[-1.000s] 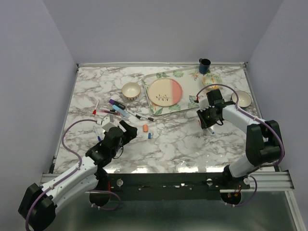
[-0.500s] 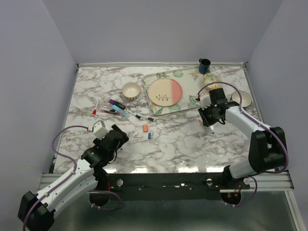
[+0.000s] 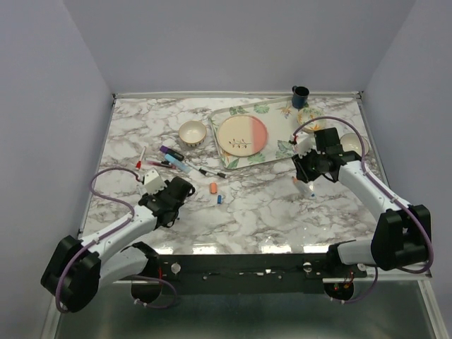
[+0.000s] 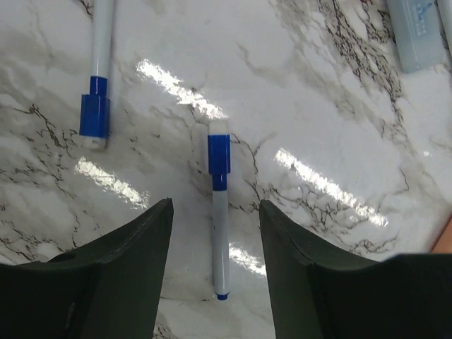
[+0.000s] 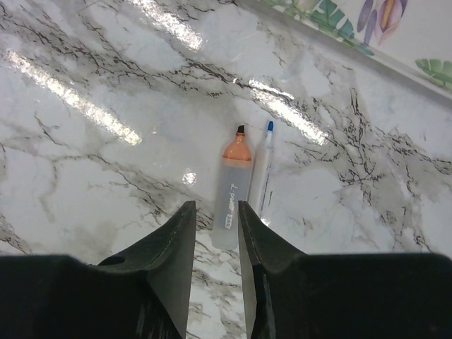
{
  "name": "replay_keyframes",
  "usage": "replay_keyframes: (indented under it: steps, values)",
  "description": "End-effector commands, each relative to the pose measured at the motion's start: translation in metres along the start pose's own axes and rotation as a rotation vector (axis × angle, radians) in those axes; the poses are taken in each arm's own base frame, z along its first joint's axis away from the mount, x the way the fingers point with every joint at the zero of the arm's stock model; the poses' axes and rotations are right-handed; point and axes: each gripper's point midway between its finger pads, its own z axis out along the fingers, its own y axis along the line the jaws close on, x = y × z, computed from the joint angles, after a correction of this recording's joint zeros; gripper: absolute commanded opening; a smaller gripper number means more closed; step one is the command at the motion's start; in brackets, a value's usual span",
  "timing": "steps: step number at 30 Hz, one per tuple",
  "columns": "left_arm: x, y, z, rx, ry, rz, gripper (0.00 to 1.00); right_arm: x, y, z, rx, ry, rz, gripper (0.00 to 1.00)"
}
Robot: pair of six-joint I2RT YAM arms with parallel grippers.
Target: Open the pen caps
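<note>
Your left gripper (image 4: 215, 205), jaws wide, straddles a pen (image 4: 220, 233) lying with its blue cap (image 4: 219, 152) on. Your right gripper (image 5: 217, 205), narrowly parted, hangs over an orange highlighter (image 5: 232, 187). At one o'clock, the tray (image 3: 272, 109) holds a plate (image 3: 241, 134).

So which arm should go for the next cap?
Left. The left hand sits open astride a blue pen whose cap is still on. The right hand hovers over an orange highlighter and a thin pen, both with bare tips.
</note>
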Motion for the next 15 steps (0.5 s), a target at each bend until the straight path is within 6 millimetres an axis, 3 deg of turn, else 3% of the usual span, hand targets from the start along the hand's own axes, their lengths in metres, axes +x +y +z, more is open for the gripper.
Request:
replay_keyframes:
  steps: [1, 8, 15]
  values:
    - [-0.024, -0.004, 0.013, -0.06, -0.041, 0.029, 0.59, 0.001, 0.005, -0.003, -0.031, -0.013, -0.01, 0.38]
    - [-0.02, -0.01, 0.032, -0.084, 0.04, 0.074, 0.47, -0.002, 0.007, -0.006, -0.038, -0.027, -0.014, 0.38]
    - [-0.01, -0.012, 0.041, -0.083, 0.083, 0.09, 0.45, -0.003, 0.008, -0.007, -0.043, -0.035, -0.017, 0.38]
